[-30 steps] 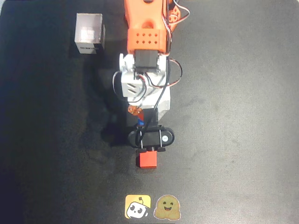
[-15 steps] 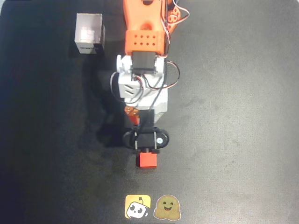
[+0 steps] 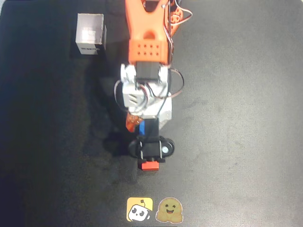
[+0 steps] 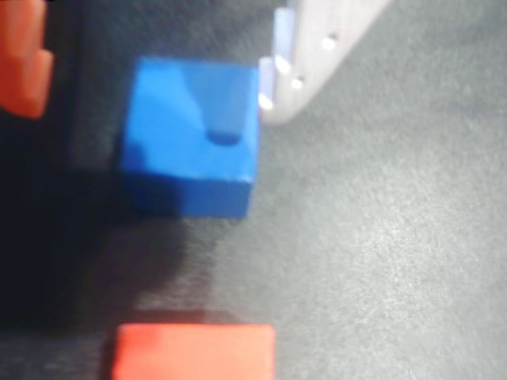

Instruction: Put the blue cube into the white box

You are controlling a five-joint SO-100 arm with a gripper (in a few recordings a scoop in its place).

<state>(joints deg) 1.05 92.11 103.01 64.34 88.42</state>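
Note:
In the wrist view the blue cube [image 4: 190, 138] sits on the black mat between my fingers. My gripper [image 4: 154, 103] is open around it: the white finger [image 4: 305, 55] rests against the cube's upper right edge, while the orange finger [image 4: 24, 63] stands off to the left with a dark gap. From overhead, the gripper [image 3: 140, 126] points down in the picture, and a sliver of the blue cube [image 3: 142, 129] shows under it. The white box [image 3: 91, 34] stands open-topped at the upper left, far from the gripper.
A red cube [image 3: 150, 164] lies just below the gripper, half hidden by the wrist's black camera mount [image 3: 152, 147]; the red cube [image 4: 194, 352] also shows at the wrist view's bottom edge. Two stickers [image 3: 154, 209] lie at the mat's lower edge.
The arm has stretched downward in the overhead picture. The camera mount now covers more of the red cube, and blue shows at the fingers.

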